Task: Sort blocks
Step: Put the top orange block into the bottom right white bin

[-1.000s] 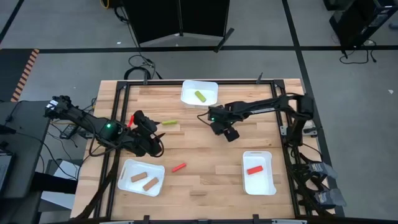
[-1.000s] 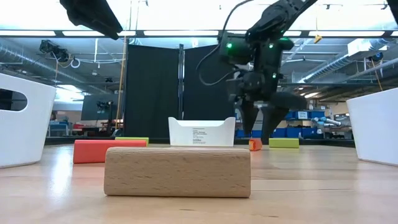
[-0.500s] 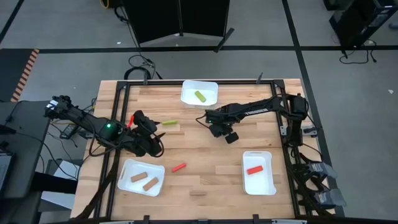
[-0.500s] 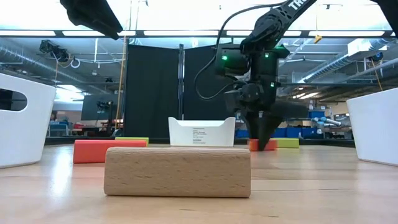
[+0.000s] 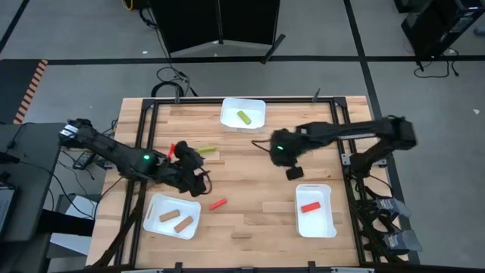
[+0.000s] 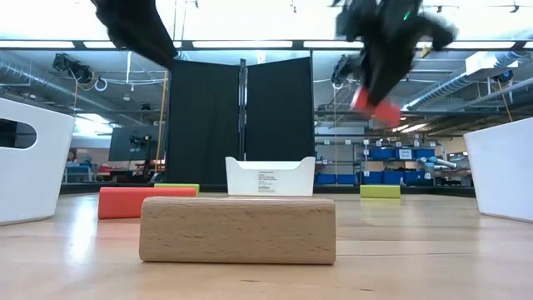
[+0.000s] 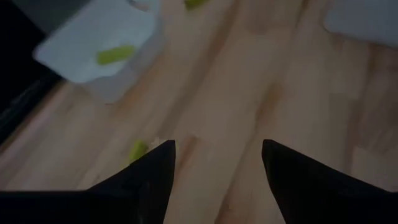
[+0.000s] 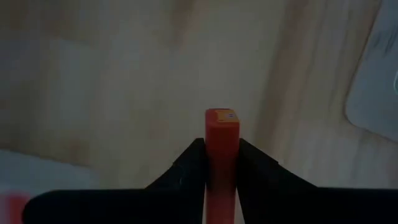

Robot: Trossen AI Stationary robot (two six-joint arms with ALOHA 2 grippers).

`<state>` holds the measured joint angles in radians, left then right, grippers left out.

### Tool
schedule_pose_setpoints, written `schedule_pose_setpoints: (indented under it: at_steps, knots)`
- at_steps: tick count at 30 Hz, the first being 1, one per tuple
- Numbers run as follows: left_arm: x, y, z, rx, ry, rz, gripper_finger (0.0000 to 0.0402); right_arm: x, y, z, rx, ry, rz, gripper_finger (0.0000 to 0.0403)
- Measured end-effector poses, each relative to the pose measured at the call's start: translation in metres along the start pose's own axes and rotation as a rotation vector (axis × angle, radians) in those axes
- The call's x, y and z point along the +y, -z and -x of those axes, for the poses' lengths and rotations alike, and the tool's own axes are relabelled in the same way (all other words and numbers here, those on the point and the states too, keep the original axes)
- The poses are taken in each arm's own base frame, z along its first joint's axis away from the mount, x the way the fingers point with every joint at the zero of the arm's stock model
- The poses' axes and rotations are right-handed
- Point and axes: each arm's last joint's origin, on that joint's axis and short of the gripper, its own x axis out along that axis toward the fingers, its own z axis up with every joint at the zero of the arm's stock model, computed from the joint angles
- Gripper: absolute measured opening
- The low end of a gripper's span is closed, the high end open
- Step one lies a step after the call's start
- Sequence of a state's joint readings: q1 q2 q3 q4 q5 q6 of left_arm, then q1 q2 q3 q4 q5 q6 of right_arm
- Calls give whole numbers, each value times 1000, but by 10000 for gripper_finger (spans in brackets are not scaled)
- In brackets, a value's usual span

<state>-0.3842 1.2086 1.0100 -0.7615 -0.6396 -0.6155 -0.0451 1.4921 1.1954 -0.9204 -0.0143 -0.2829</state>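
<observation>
My right gripper [image 8: 222, 163] is shut on a red block [image 8: 222, 134] and holds it high above the table; the low view shows that block [image 6: 375, 107] below the dark fingers. In the high view this gripper [image 5: 292, 171] is right of the table's middle. My left gripper [image 7: 217, 162] hovers open with nothing between its fingers, over bare wood left of centre [image 5: 191, 163]. On the table lie a yellow-green block [image 5: 206, 149], a red block [image 5: 218, 203], and a tan block [image 6: 237, 230] near the front edge. My right gripper pinches the red block's two long sides [image 8: 214, 152] between its two fingers. The block lies along the fingers, and its end [image 8: 222, 116] sticks out past their tips. It is lifted clear of the table and hangs tilted below the gripper [image 6: 375, 107].
Three white trays stand on the table: a far one [image 5: 231, 106] with a yellow-green block [image 5: 243, 117], a near-left one [image 5: 151, 220] with two tan blocks, and a near-right one [image 5: 324, 220] with a red block [image 5: 310, 206]. Black frame rails edge the table.
My right gripper came down over a red block lying on the table, shut on it and lifted it clear, going up and toward the table's right and near edges. My left gripper has drifted a little toward the right, still open.
</observation>
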Motion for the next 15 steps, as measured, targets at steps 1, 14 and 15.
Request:
schedule_pose_setpoints:
  at_steps: [1, 14, 15]
  knots:
    - [-2, 0, -6, 21, 4, -20, 248, 10, 1, 12, -30, -13, -21, 71]
    - [8, -15, -74, 186, 131, -89, 248, 144, 27, 68, -34, -197, -319, 71]
    - [6, -15, -77, 182, 146, -104, 248, 151, 28, 66, -15, -193, -337, 71]
